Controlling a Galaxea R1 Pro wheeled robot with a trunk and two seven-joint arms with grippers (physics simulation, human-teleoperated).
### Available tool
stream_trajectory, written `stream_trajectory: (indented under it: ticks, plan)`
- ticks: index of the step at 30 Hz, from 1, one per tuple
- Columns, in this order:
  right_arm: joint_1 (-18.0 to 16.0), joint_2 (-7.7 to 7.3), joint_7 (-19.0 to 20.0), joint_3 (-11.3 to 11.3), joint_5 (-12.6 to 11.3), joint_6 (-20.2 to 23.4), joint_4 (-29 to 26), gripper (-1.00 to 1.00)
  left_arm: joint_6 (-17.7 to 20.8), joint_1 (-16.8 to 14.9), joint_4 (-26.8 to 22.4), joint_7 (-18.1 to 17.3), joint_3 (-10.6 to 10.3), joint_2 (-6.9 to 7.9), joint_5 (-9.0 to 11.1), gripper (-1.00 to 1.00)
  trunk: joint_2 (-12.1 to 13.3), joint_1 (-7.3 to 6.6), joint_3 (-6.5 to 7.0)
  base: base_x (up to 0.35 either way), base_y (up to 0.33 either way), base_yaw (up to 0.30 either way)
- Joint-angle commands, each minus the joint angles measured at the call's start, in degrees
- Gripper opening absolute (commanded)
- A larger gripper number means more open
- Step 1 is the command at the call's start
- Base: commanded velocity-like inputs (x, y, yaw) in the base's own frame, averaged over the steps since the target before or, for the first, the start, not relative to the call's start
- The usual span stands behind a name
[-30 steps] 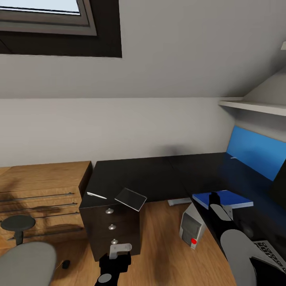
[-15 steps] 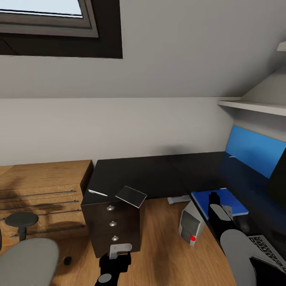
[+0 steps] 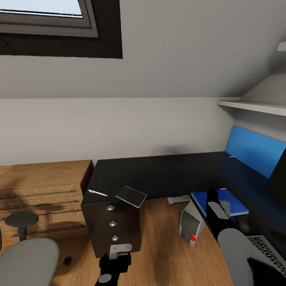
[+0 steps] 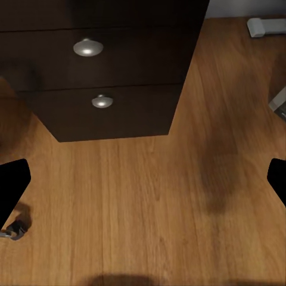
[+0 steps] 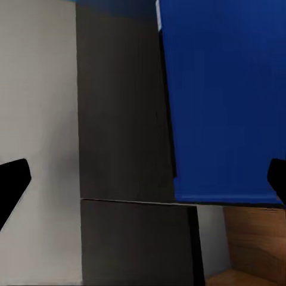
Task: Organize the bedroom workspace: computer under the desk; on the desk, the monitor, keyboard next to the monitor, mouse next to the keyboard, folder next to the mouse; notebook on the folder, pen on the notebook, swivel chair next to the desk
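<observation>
- Blue folder (image 3: 222, 200) lies flat on the black worktop (image 3: 159, 172), right fingers (image 3: 215, 196) spread apart just above it.
- Notebook (image 3: 131, 196) and pen (image 3: 97, 193) rest above the drawers.
- Left fingers (image 3: 120, 249) apart over the floor.

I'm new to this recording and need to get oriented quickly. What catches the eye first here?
The long glossy black desk fills the corner, with the bright blue folder lying on its right wing, just beyond the right gripper. On the near left end, above the drawer unit, lie the notebook and the pen; the computer stands on the floor under the desk.
</observation>
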Motion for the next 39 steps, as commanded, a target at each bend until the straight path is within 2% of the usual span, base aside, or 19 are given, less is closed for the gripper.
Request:
stream_trajectory:
  ticks: [1, 6, 9, 15, 25, 31, 36, 39]
  plan:
    - [0.0, 0.59, 0.9, 0.1, -0.4, -0.2, -0.5, 1.0, 0.2, 0.0, -0.1, 0.5, -0.1, 0.0, 0.6, 1.0, 0.0, 0.0, -0.07, 0.0, 0.0, 0.0]
    - [0.0, 2.21, 3.5, 0.1, 0.3, -0.3, -1.8, 1.0, 0.2, 0.0, 0.0, 0.5, -0.1, 0.0, 0.6, 1.0, 0.0, 0.0, -0.07, 0.0, 0.0, 0.0]
    - [0.0, 2.68, 4.1, 0.1, 0.4, -0.2, -2.1, 1.0, 0.2, 0.0, 0.0, 0.5, -0.1, 0.0, 0.6, 1.0, 0.0, 0.0, -0.07, 0.0, 0.0, 0.002]
    - [0.1, 2.91, 4.1, 0.1, 0.5, -0.1, -2.1, 1.0, 0.2, 0.0, 0.0, 0.5, -0.1, 0.0, 0.5, 1.0, 0.0, 0.0, -0.07, 0.0, 0.0, 0.071]
    - [0.1, 3.61, 3.9, 0.4, 0.6, 0.1, -1.9, 1.0, 0.2, 0.0, 0.0, 0.5, -0.1, 0.0, 0.6, 1.0, 0.0, 0.0, 0.25, 0.0, 0.0, 0.198]
    - [0.1, 4.41, 3.8, 1.8, 0.5, 0.3, -1.4, 1.0, 0.2, -0.1, 0.0, 0.5, -0.1, 0.0, 0.6, 1.0, 0.0, 0.0, 0.59, 0.0, 0.0, 0.211]
    - [0.1, 6.55, 3.9, 3.2, 0.8, 0.3, -1.3, 1.0, 0.3, 0.0, 0.0, 0.5, -0.1, 0.0, 0.6, 1.0, 0.0, 0.0, 0.89, 0.0, 0.0, 0.209]
    - [0.2, 7.35, 4.1, 5.3, 1.5, 0.4, -1.4, 1.0, 0.3, 0.0, 0.0, 0.5, -0.1, 0.0, 0.6, 1.0, 0.0, 0.0, 1.06, 0.0, 0.0, 0.209]
